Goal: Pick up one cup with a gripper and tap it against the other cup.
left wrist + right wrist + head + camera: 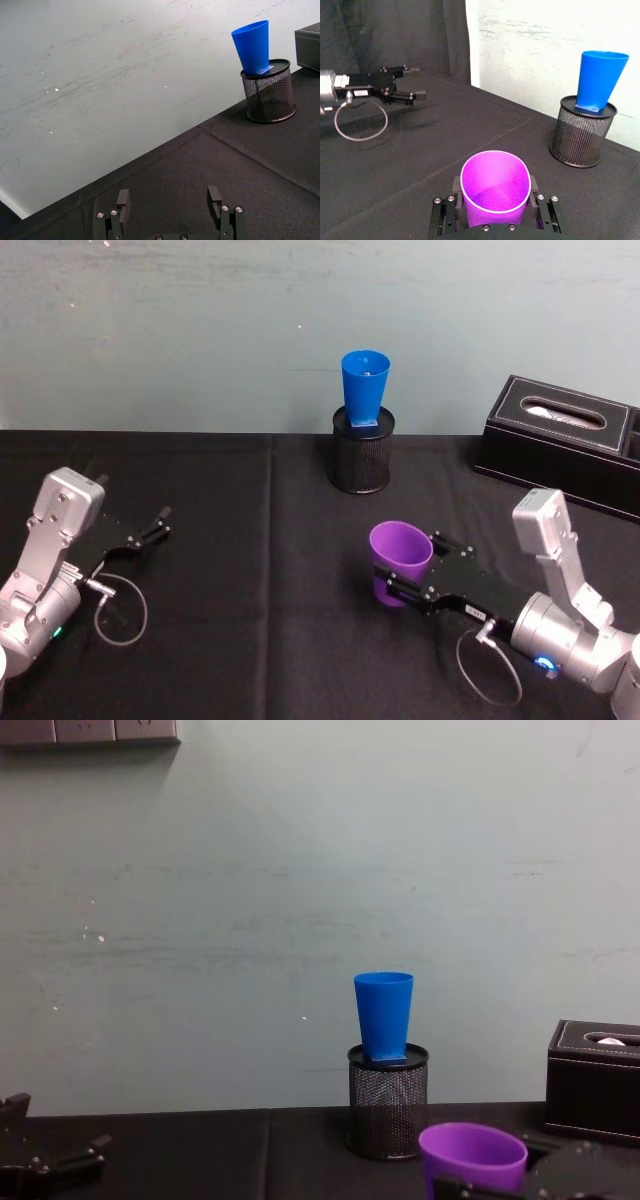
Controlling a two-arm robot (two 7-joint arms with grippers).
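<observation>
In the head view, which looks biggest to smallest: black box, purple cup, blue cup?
Biggest: black box.
Then purple cup, in the right pincer, and blue cup look alike; purple is nearer, so unranked.

We count two cups: one purple cup and one blue cup. There is one black mesh pen holder and one black tissue box. We see two grippers, the left gripper and the right gripper, and two cable loops, the left loop and the right loop. We count one black-clothed table.
</observation>
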